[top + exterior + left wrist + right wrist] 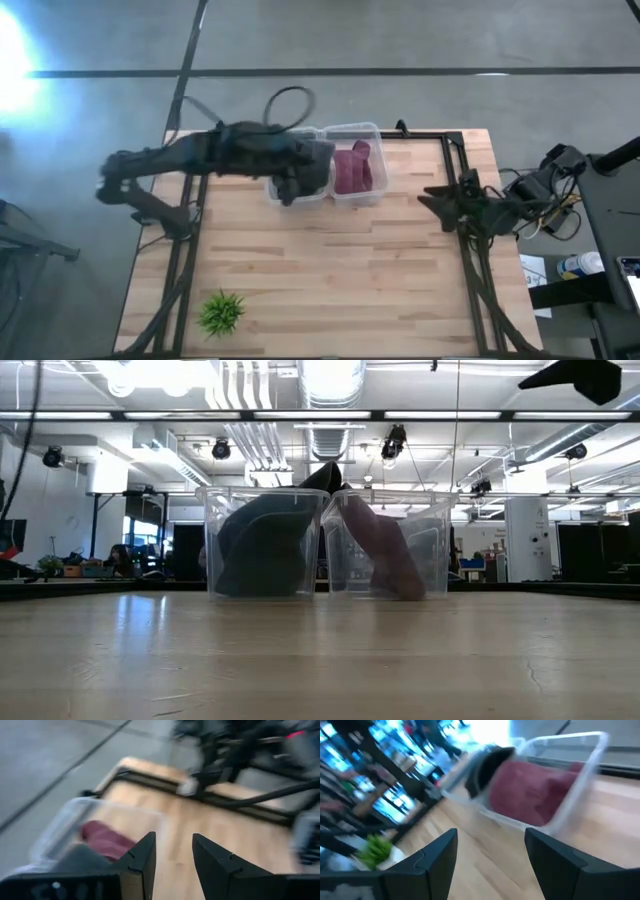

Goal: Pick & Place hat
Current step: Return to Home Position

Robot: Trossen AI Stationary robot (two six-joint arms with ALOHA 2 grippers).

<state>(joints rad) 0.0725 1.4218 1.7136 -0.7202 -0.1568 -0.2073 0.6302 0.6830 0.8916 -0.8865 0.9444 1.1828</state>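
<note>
Two clear bins stand side by side at the table's far middle. The left bin holds a dark grey hat; the right bin holds a maroon hat that leans on its wall. My left gripper hovers over the left bin, open and empty, with the maroon hat off to one side of it. My right gripper waits near the table's right edge, open, and faces the maroon hat in its bin.
A small green plant stands at the table's near left corner and shows in the right wrist view. A black frame rail runs along the right side. Bare wood stretches between the bins and the near edge.
</note>
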